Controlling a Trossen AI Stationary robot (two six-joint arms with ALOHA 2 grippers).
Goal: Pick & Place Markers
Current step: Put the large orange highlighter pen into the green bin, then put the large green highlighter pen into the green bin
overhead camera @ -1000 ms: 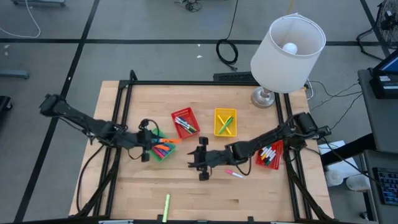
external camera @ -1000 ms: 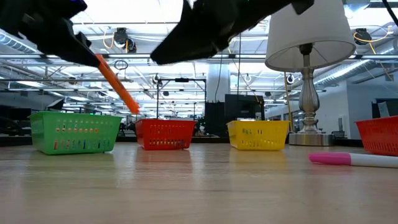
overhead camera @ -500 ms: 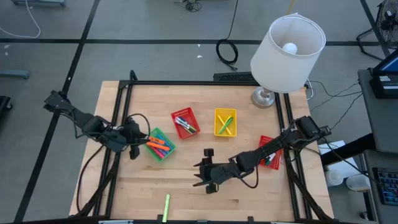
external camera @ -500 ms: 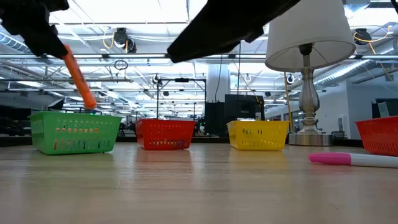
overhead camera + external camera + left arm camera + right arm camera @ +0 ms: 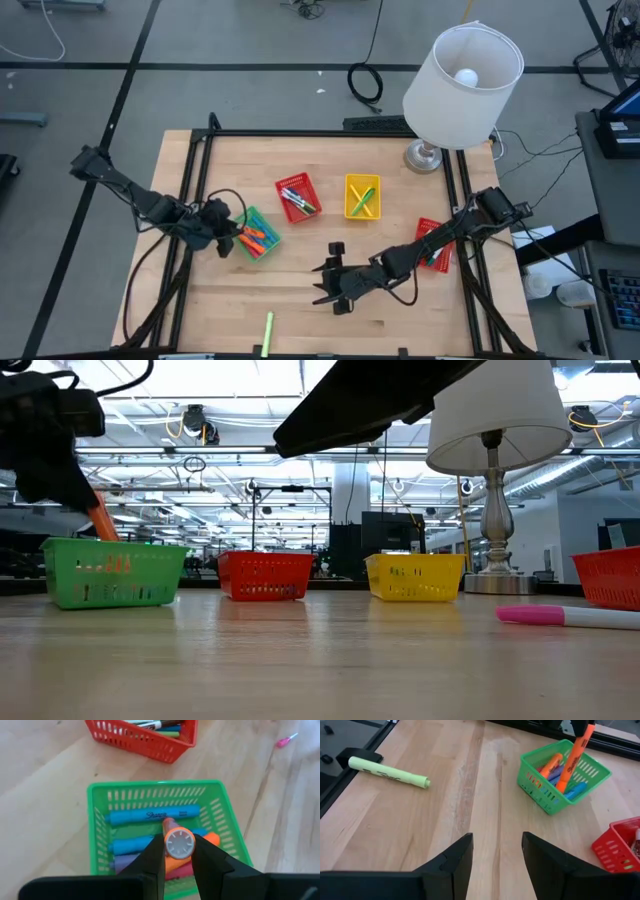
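Note:
An orange marker (image 5: 574, 756) slants steeply over the green basket (image 5: 260, 232), with my left gripper (image 5: 226, 240) shut on it at the basket's left side. Blue, orange and pink markers (image 5: 150, 815) lie in that basket. My right gripper (image 5: 330, 284) hovers open over bare table near the middle, nothing between its fingers. A yellow-green marker (image 5: 389, 771) lies flat by the near edge. A pink marker (image 5: 565, 616) also lies flat on the table. My left gripper pinches the orange marker near its upper, capped end (image 5: 179, 843) between its two fingers. The fingers slant down from the table's left side. The marker tilts steeply, its lower end (image 5: 563, 786) down inside the green basket among the markers there.
A red basket (image 5: 297, 196) and a yellow basket (image 5: 362, 196) with markers stand behind the middle. Another red basket (image 5: 434, 243) stands at the right, partly under my right arm. A lamp (image 5: 462, 70) stands at the far right corner. Bare wood lies toward the near edge.
My left gripper has drawn back toward the table's left edge, sunk a little and rolled. The orange marker has tipped from a shallow slant to a steep one, its lower end dropping into the green basket. My right gripper has moved toward the near edge, still open.

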